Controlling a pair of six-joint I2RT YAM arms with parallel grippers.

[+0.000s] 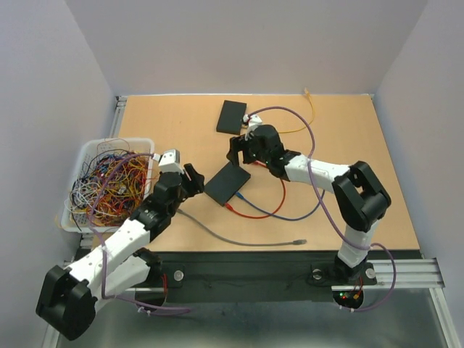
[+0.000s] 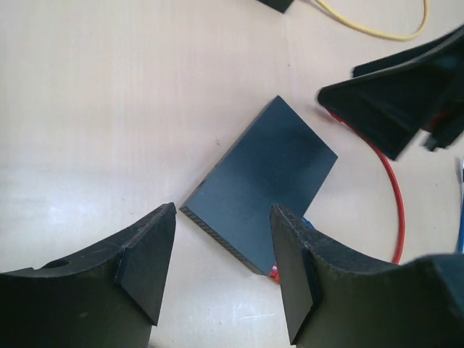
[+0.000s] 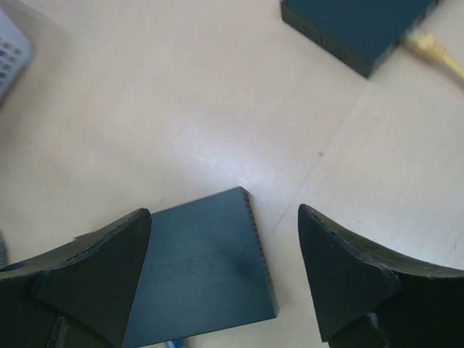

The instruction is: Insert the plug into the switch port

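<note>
Switch [image 1: 228, 183] lies flat just ahead of my left gripper [image 2: 223, 212], whose jaws are spread; my right gripper [image 3: 225, 212] hangs spread over its edge.

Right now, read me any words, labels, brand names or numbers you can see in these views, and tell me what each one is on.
No text here can be read.
Near switch: a faint raised mark on its top face, possibly a brand name, too blurred to read.
Far switch: no lettering shows.
</note>
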